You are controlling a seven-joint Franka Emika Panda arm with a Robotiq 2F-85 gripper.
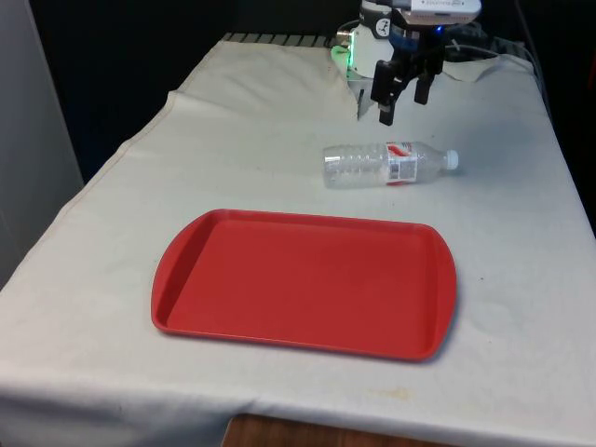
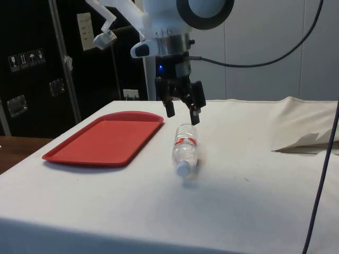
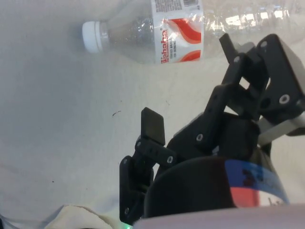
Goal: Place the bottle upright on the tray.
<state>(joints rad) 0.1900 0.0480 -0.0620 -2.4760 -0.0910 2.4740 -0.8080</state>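
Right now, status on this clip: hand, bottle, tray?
Hand open, empty, above the cloth beyond the bottle. Bottle on its side on the cloth, capped, outside the tray. Tray bare. Nothing between bottle and tray.

Looks like a robotics lab or test room, not a home. A table (image 1: 521, 279) is draped in a plain white cloth (image 2: 254, 201) that hangs over the edges, w/ black curtains (image 1: 121, 65) closing off the far end. In the side view, dark cabinets (image 2: 32, 69) carry small stuck-on labels (too small to read) and metal latches; a pale panelled wall (image 2: 265, 47) sits behind, and loose black cables (image 2: 296, 42) hang across it, one more running down by the table's edge.
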